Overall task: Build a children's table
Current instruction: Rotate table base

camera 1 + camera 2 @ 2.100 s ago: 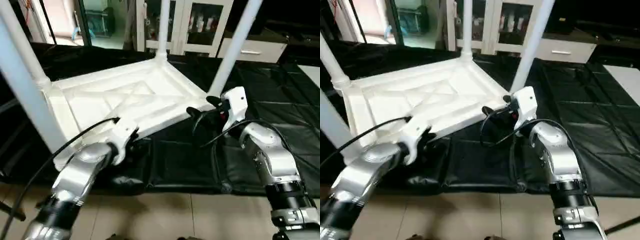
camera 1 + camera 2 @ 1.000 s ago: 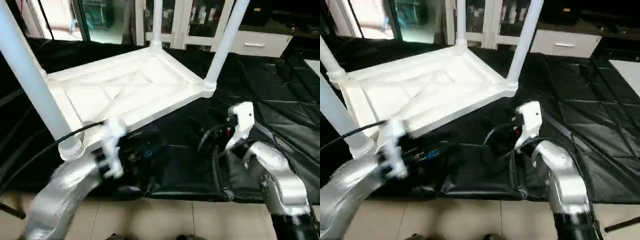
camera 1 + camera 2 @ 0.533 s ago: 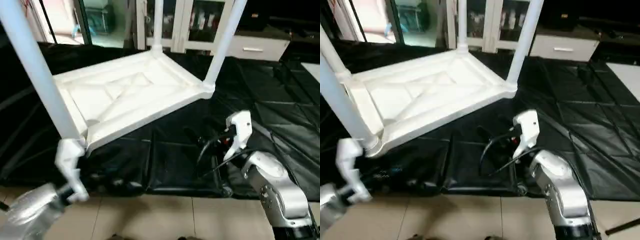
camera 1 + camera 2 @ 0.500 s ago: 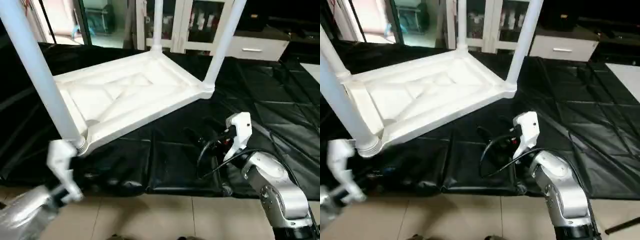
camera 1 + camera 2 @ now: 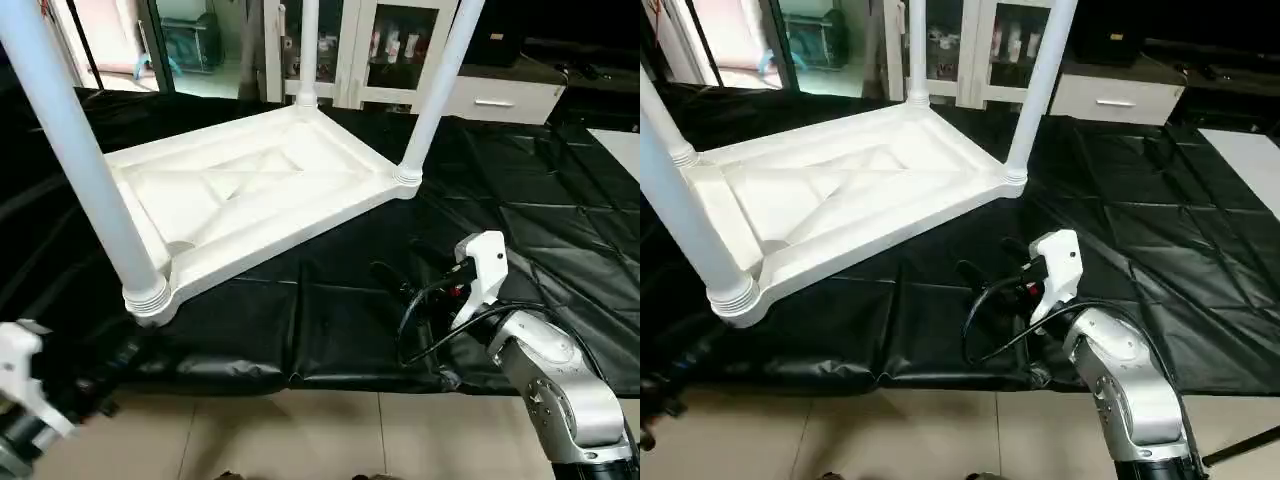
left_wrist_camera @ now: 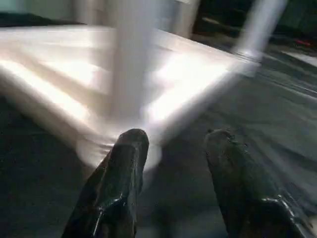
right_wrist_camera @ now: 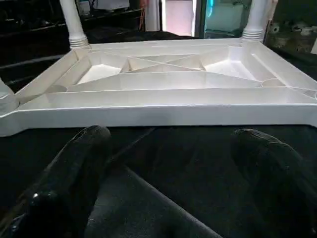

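The children's table (image 5: 250, 195) is lying upside down on the black-sheeted work table (image 5: 540, 220), toward the left and middle of it, its X-ribbed underside facing up. Its legs are standing in the corner sockets and pointing upward: the near-left leg (image 5: 85, 170), the right leg (image 5: 435, 85), the far leg (image 5: 307, 50), and a far-left leg (image 5: 658, 115) that the right eye view is catching at its edge.

Beyond the work table, white cabinets with glass doors (image 5: 385, 50) are lining the far wall, and a low white drawer unit (image 5: 505, 100) is sitting to their right. A tiled floor (image 5: 330, 440) is running along the near edge of the sheet.

The right gripper (image 7: 173, 144) is hovering over the bare black sheet just near of the top's right-hand rim, spread wide and holding nothing; a black cable (image 5: 425, 310) is looping beside it. Its wrist view is looking straight across the ribbed underside.

The left gripper (image 6: 176, 144) is moving at the near-left corner (off the sheet's edge in the head views), its fingers (image 6: 126, 163) partly apart with nothing between them. Its wrist view is showing the near-left leg's socket just beyond the fingertips, blurred.
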